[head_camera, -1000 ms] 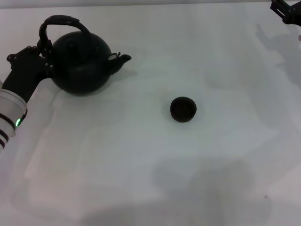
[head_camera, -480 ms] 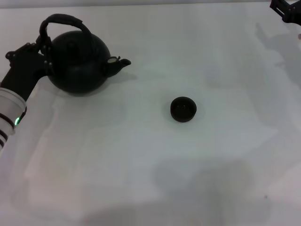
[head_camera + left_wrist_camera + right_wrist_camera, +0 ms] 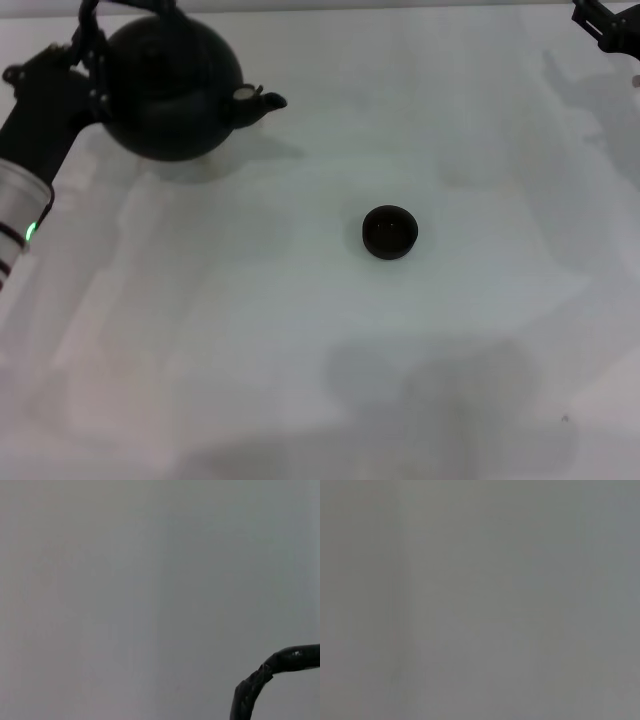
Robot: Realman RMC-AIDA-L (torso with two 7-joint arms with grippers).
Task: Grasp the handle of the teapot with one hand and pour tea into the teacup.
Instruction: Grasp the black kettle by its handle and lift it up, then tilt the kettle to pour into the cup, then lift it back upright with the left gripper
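The matte black teapot [image 3: 170,90] hangs above the white table at the far left, spout [image 3: 266,103] pointing right toward the middle. Its arched handle [image 3: 84,18] runs out of the top of the head view; a wrapped piece of it shows in the left wrist view [image 3: 257,680]. My left gripper [image 3: 90,58], black on a white arm with a green light, is shut on the handle's left side. The small dark teacup [image 3: 389,232] stands upright mid-table, well to the right of the spout and nearer to me. My right gripper [image 3: 605,22] is parked at the far right corner.
The white table [image 3: 300,350] carries only the teacup. The teapot's shadow [image 3: 215,162] lies on the table below it. The right wrist view shows only plain grey.
My left gripper has lifted the teapot off the table; it has moved up, its handle now partly out of view. The teacup and right arm have not moved.
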